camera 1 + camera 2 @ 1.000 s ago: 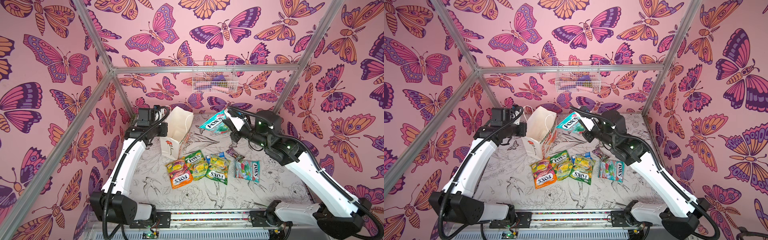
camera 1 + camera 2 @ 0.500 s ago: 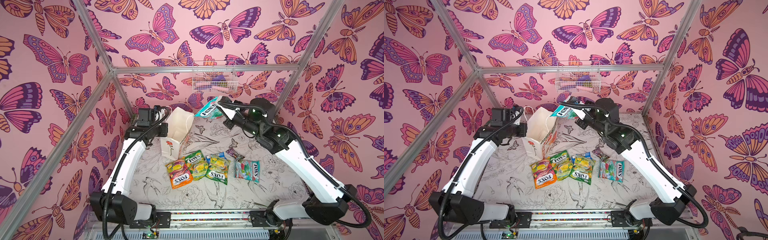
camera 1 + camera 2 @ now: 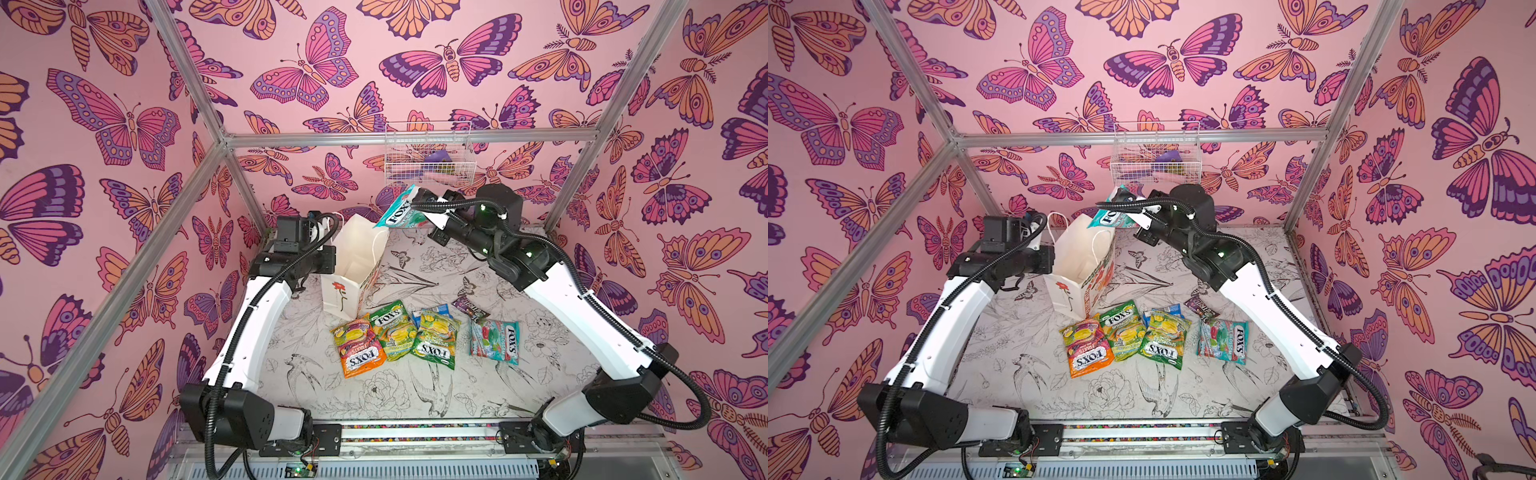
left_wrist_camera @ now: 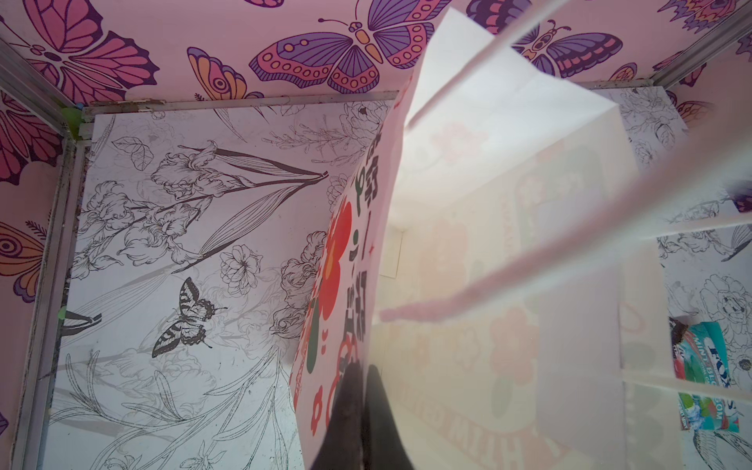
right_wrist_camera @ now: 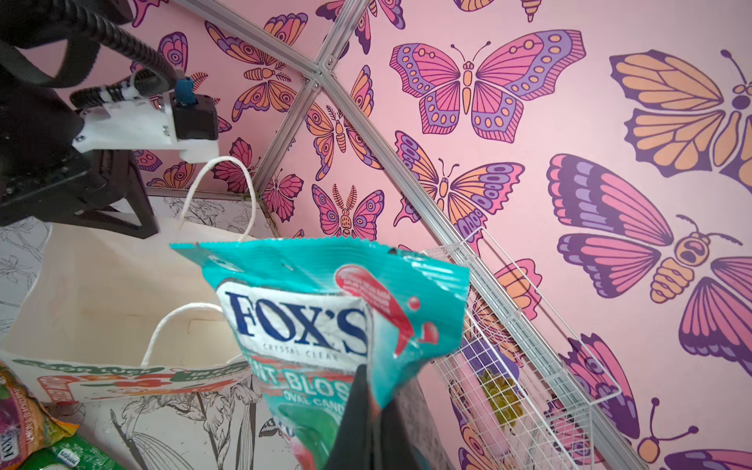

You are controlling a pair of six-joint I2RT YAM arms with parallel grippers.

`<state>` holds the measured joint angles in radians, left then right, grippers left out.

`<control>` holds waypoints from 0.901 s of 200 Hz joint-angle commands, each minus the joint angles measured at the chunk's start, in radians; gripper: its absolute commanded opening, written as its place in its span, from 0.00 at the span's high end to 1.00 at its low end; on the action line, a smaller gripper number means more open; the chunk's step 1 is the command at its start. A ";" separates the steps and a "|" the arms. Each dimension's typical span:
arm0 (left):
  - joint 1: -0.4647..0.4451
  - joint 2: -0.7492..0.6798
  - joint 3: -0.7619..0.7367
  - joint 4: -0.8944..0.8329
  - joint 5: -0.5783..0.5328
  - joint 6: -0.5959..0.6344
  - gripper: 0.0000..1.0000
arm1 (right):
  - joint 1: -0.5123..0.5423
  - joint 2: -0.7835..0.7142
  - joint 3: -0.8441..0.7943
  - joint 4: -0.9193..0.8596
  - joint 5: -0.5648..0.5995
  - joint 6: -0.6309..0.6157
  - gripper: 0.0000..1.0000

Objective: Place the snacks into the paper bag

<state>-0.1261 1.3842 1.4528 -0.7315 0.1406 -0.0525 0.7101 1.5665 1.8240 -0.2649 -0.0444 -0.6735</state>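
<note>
The white paper bag (image 3: 353,266) stands open at the back left with a red flower on its face. My left gripper (image 4: 364,370) is shut on the bag's side wall at the rim. My right gripper (image 5: 366,378) is shut on a teal FOX'S packet (image 5: 309,317), which hangs in the air just above the right of the bag's mouth (image 3: 401,210). In front of the bag lie an orange packet (image 3: 359,351), two green-yellow packets (image 3: 390,330) (image 3: 434,338), another teal packet (image 3: 494,336), a small blue-white packet (image 3: 432,311) and a dark purple wrapper (image 3: 469,307).
A white wire basket (image 3: 428,153) hangs on the back wall just behind the right gripper, with a purple thing inside. Aluminium frame posts (image 3: 575,166) and butterfly-print walls close in the floral table (image 3: 374,399).
The right gripper has lifted the teal packet from low over the table, up and to the left, as far as the bag's mouth. The left arm and the bag have stayed still.
</note>
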 commanded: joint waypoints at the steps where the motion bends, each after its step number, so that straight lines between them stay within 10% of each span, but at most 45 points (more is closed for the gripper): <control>1: -0.007 0.000 0.000 -0.011 0.014 0.005 1.00 | 0.018 0.038 0.073 0.084 -0.025 -0.055 1.00; 180: -0.007 -0.013 -0.003 -0.009 0.013 0.003 1.00 | 0.061 0.229 0.198 0.093 -0.191 -0.112 1.00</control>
<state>-0.1261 1.3842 1.4528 -0.7326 0.1417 -0.0528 0.7628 1.7863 1.9839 -0.1909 -0.1860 -0.7612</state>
